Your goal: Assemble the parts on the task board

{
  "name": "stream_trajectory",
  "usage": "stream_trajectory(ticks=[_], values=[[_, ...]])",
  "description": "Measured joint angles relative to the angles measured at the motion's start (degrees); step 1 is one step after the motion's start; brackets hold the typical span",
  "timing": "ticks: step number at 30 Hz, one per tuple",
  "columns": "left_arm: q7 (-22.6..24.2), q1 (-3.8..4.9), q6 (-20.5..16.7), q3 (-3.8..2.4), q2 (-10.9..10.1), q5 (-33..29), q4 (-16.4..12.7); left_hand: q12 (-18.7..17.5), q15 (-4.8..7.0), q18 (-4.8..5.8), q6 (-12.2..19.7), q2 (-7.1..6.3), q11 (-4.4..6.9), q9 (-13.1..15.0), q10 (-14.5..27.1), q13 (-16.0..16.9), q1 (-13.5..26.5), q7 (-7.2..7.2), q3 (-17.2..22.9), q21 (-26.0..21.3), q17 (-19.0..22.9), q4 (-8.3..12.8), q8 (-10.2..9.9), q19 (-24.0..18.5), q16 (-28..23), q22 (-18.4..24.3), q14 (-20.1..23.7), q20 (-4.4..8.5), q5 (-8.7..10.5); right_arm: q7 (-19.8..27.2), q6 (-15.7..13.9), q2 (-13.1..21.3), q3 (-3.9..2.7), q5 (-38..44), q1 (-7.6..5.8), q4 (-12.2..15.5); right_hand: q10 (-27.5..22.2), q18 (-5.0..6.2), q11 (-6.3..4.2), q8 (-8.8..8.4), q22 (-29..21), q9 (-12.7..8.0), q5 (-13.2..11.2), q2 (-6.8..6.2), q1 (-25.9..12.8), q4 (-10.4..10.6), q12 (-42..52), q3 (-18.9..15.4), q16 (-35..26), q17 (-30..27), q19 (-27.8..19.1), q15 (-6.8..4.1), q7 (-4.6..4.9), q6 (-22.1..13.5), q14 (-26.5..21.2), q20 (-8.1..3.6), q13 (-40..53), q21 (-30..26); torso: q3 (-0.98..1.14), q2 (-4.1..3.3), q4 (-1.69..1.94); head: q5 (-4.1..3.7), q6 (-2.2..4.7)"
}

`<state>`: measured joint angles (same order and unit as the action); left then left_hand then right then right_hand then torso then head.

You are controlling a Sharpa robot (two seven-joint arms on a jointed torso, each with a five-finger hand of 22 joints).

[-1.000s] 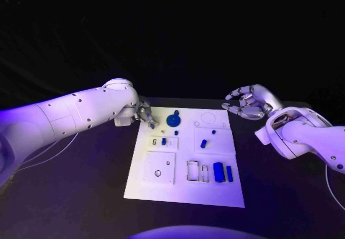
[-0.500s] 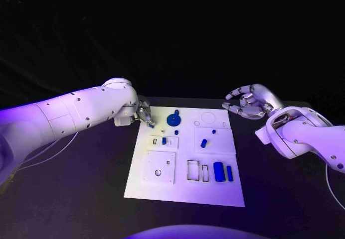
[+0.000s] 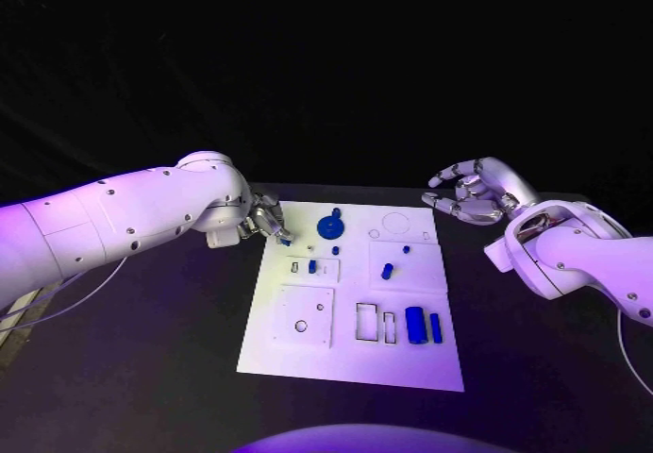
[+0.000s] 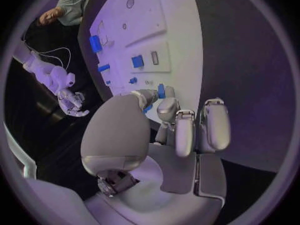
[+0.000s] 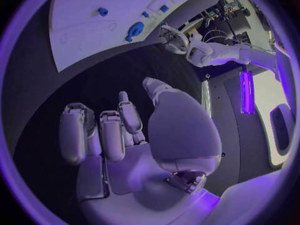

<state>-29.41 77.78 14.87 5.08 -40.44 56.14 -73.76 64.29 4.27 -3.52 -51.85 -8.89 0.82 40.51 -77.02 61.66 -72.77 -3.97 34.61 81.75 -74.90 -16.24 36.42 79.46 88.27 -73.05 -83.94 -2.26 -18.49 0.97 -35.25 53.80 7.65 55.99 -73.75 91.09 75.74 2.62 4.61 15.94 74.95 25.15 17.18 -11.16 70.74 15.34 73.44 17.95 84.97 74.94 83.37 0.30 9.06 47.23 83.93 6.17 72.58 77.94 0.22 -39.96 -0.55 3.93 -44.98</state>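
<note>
Task board [image 3: 351,359] risk: left hand [image 3: 267,219] pinches a small blue part [image 4: 161,91] that might slip; right hand [image 3: 465,196] hovers curled, empty.

right hand [image 5: 125,135] empty with fingers apart above the black table [image 5: 44,100], task board [image 5: 87,30] beyond, left hand [image 5: 172,37] at its edge

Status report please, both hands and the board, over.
Left hand pinches a small blue part at the white task board far left corner. Right hand curled, off the board. Nothing in the way.
</note>
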Motion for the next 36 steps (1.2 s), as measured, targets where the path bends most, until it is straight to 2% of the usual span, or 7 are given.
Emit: stream_trajectory(ticks=[4, 6, 7, 16, 27, 28, 36], values=[[0.0, -0.46, -2.2, 0.02, -2.1, -1.1, -3.6, 0.9, 0.00, 0.00, -0.2, -0.77, 0.21, 0.4, -0.6, 0.8, 1.2, 0.19, 0.5, 0.7, 0.0, -0.4, 0.6, 0.5, 0.2, -0.9, 0.0, 0.09, -0.15, 0.0, 0.0, 0.1, 0.00, 0.0, 0.04, -0.1, 0.0, 0.00, 0.00, 0.00, 0.0, 0.0, 0.0, 0.00, 0.0, 0.0, 0.0, 0.0, 0.0, 0.0, 0.0, 0.00, 0.00, 0.0, 0.0, 0.00, 0.0, 0.0, -0.01, 0.18, 0.21, -0.02, -0.14], [0.1, -0.88, -3.5, 0.11, -3.0, -1.4, -5.2, 1.0, 0.00, 0.01, -0.2, -1.29, 0.39, 0.5, -0.8, 1.0, 1.7, 0.19, 3.1, 0.8, 0.0, 1.9, 0.7, 0.9, 0.2, -1.3, 0.0, 0.09, -0.14, 0.0, 0.0, 0.1, 0.00, 0.0, 0.08, -0.1, 0.0, 0.00, 0.00, 0.00, 0.0, 0.0, 0.0, 0.00, 0.0, 0.0, 0.0, 0.0, 0.0, 0.0, 0.0, 0.00, 0.00, 0.0, 0.0, 0.00, 0.0, 0.0, -0.05, 0.26, 0.32, -0.04, -0.25], [0.1, -1.08, -4.2, 0.16, -3.3, -1.4, -5.8, 1.2, 0.00, 0.01, -0.2, -1.39, 0.42, 0.5, -0.8, 1.1, 1.9, 0.19, 3.2, 1.0, 0.0, 1.8, 0.9, 1.0, 0.2, -1.6, 0.0, 0.11, -0.14, 0.0, 0.0, 0.1, 0.00, 0.0, 0.11, -0.1, 0.0, 0.00, 0.00, 0.00, 0.0, 0.0, 0.0, 0.00, 0.0, 0.0, 0.0, 0.0, 0.0, 0.0, 0.0, 0.00, 0.00, 0.0, 0.0, 0.00, 0.0, 0.0, -0.05, 0.30, 0.39, -0.09, -0.29], [0.3, -2.62, -8.3, 0.41, -4.1, -0.3, -9.1, 1.6, 0.00, 0.00, -0.2, -1.62, 0.41, 0.8, -1.2, 1.3, 2.5, 0.19, 3.5, 1.3, 0.0, 1.6, 1.4, 1.5, 0.4, -1.9, 0.0, 0.30, -0.14, 0.0, 0.0, 0.0, 0.00, 0.0, 0.39, -0.1, 0.0, 0.00, 0.00, 0.00, 0.0, 0.0, 0.0, 0.00, 0.0, 0.0, 0.0, 0.0, 0.0, 0.0, 0.0, 0.00, 0.00, 0.0, 0.0, 0.00, 0.0, 0.0, -0.18, 0.56, 0.64, -0.18, -0.62], [0.3, -3.54, -8.9, 1.12, -3.3, 3.7, -9.9, 1.6, 0.00, 0.01, -0.5, -1.91, 0.60, 0.9, -1.4, 1.3, 3.2, 0.28, 3.6, 1.5, 0.0, 1.8, 1.4, 1.5, 0.4, -1.9, 0.0, 0.31, -0.13, 0.0, 0.0, 0.0, 0.00, 0.0, 0.52, -0.2, 0.0, 0.00, 0.00, 0.23, 0.0, 0.0, 0.0, 0.00, 0.0, 0.0, 0.0, 0.0, 0.0, 0.0, 0.0, 0.00, 0.00, 0.0, 0.0, 0.00, 0.0, 0.0, -0.10, 0.47, 0.62, -0.14, -0.80], [0.3, -3.57, -8.9, 1.14, -3.2, 3.9, -9.9, 1.6, 0.00, 0.01, -0.5, -2.07, 0.60, 0.9, -1.4, 1.3, 3.4, 0.28, 4.4, 1.5, 0.0, 2.5, 1.6, 1.5, 0.4, -1.9, 0.0, 0.31, -0.12, 0.0, 0.1, 0.0, 0.00, 0.0, 0.52, -0.1, 0.0, 0.00, 0.00, 0.23, 0.0, 0.0, 0.0, 0.00, 0.0, 0.0, 0.0, 0.0, 0.0, 0.0, 0.0, 0.00, 0.00, 0.0, 0.0, 0.00, 0.0, 0.0, -0.10, 0.47, 0.61, -0.13, -0.83], [0.1, -3.67, -7.9, 1.28, -2.8, 6.1, -9.9, 1.6, 0.00, 0.00, -0.5, -2.20, 0.60, 0.9, -1.4, 1.3, 3.5, 0.28, 4.5, 1.5, 0.0, 2.3, 1.7, 1.5, 0.4, -1.9, 0.0, 0.31, -0.11, 0.0, 0.1, 0.1, 0.00, 0.0, 0.53, -0.1, 0.0, 0.00, 0.00, 0.23, 0.0, 0.0, 0.0, 0.00, 0.0, 0.0, 0.0, 0.0, 0.0, 0.0, 0.0, 0.00, 0.00, 0.0, 0.0, 0.00, 0.0, 0.0, -0.08, 0.48, 0.64, -0.13, -1.04]])
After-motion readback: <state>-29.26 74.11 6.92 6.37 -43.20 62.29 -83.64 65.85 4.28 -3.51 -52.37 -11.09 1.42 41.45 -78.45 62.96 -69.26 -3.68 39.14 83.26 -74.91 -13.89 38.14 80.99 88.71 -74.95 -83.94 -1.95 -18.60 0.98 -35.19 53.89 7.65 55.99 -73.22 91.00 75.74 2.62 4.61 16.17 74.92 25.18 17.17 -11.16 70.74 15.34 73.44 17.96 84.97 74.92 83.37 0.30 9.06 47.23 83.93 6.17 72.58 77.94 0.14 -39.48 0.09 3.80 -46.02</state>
